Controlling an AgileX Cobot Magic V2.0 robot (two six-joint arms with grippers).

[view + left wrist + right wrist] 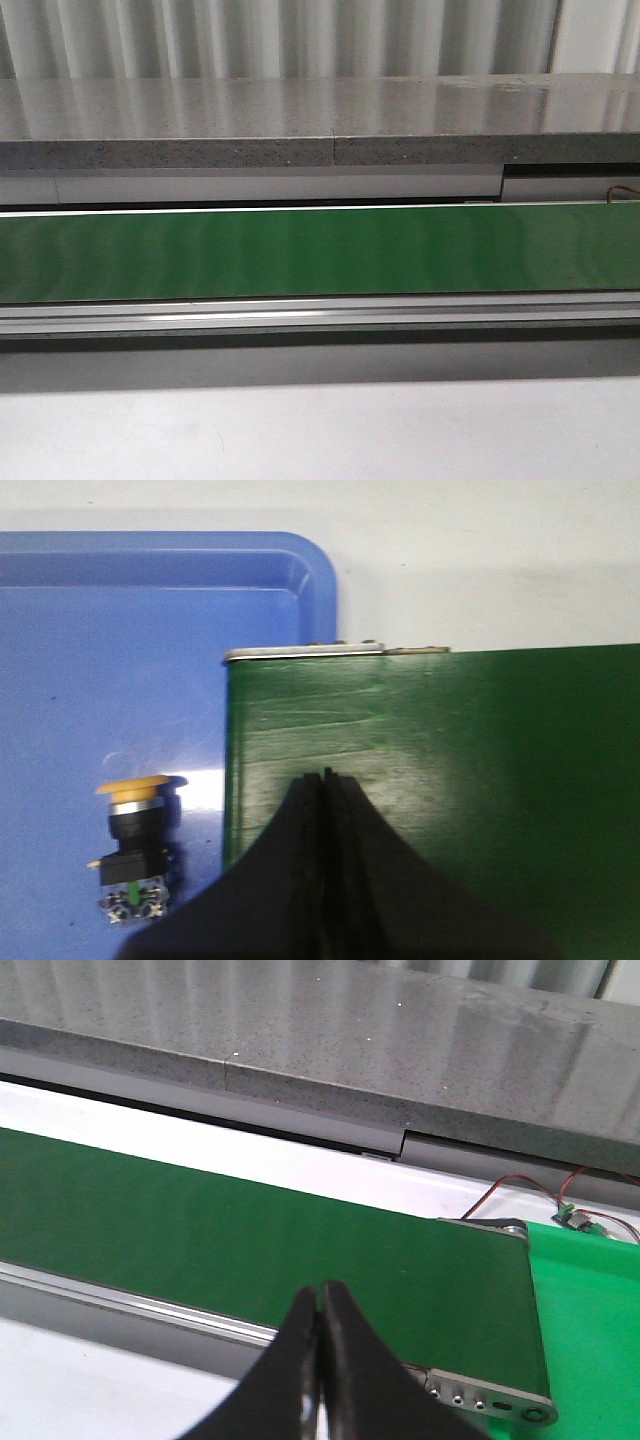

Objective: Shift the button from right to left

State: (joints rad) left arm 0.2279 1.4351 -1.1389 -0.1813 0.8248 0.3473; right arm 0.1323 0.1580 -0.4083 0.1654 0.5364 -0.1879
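- Nearest the front camera is the pale table (320, 430), bare in that view, with neither arm showing there.
- Beyond it the green belt (320, 250) runs left to right across the whole width, with a grey stone shelf (300, 120) behind it. My guess is that the belt is how things travel from the right side to the left.
- At the belt's left end sits a blue tray (90, 640), tucked right against and partly under the belt's end (300, 655), most likely so that whatever rides off the belt lands in it.
- At the belt's right end is a bright green surface (590, 1310), with thin red wires (520, 1188) lying near it.
- Left gripper (322, 780) hangs over the left end of the belt, its two dark fingers pressed together with nothing between them.
- Right gripper (320, 1295) is held back in front of the belt, pointing nearly level toward its right part, fingers likewise together and empty.
- Smallest is the button (135, 845): it lies on its side in the blue tray, yellow cap pointing away from its boxy base. It is just beside the belt's edge and off to the side of the left gripper, not touching it.
- Judging by that, the button already rests at the left, so the move looks finished.
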